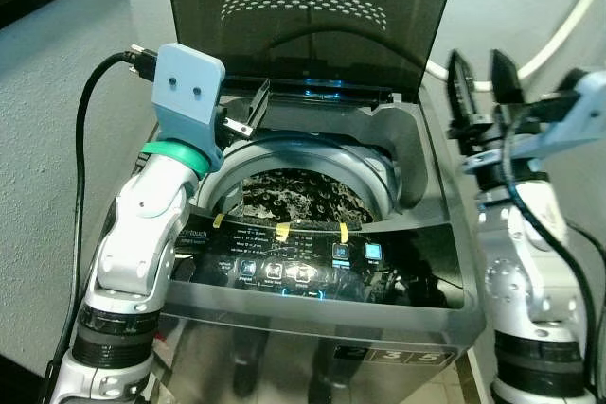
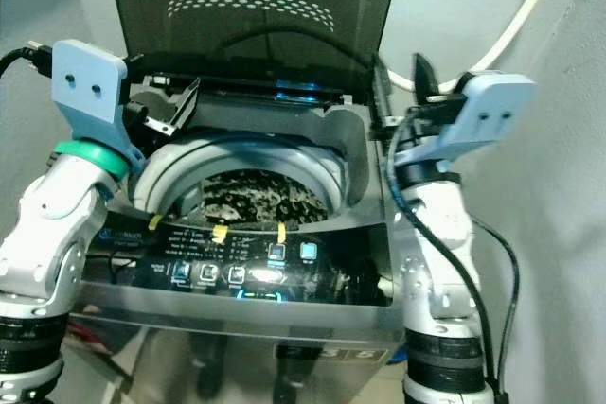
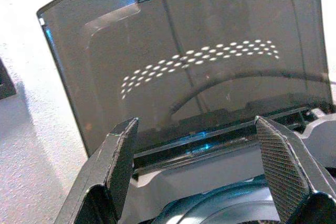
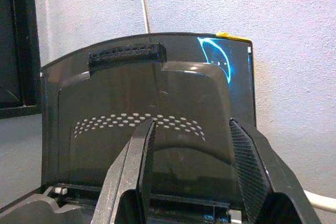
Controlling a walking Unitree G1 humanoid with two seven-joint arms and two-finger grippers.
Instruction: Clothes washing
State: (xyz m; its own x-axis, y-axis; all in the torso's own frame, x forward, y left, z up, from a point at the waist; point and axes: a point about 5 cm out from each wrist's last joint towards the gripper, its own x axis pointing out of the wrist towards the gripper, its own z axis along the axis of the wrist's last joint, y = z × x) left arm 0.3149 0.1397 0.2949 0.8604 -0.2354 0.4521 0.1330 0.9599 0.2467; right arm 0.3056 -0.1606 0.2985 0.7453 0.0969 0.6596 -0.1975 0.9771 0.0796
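Left eye view, near to far. Nearest: control panel [image 1: 303, 267] of top-loading washing machine [image 1: 312, 328], glossy black, with blue-lit buttons and three yellow tape strips [image 1: 282, 230] along its rear edge. Just behind: round drum opening [image 1: 298, 172] ringed in grey-blue, holding dark, black-and-white patterned clothes [image 1: 298, 201] well down inside the tub. At the left edge of the opening: left arm raised, blue wrist housing [image 1: 189, 92] above a green band, black cable [image 1: 85, 130] looping out toward the wall; left gripper [image 3: 202, 166] poised over the left rear rim of the drum, fingers [image 3: 118, 166] spread wide apart, nothing between them. At the right side of the machine: right arm lifted, right gripper [image 1: 483, 87] pointing upward beside the rear right corner, fingers [image 1: 461, 92] parted and empty. Farthest: smoked translucent lid [image 1: 308, 7] standing upright on its hinge against the textured pale wall [image 1: 57, 73], marked with a curved band of light dots; white hose [image 1: 559, 35] running up the wall at right.
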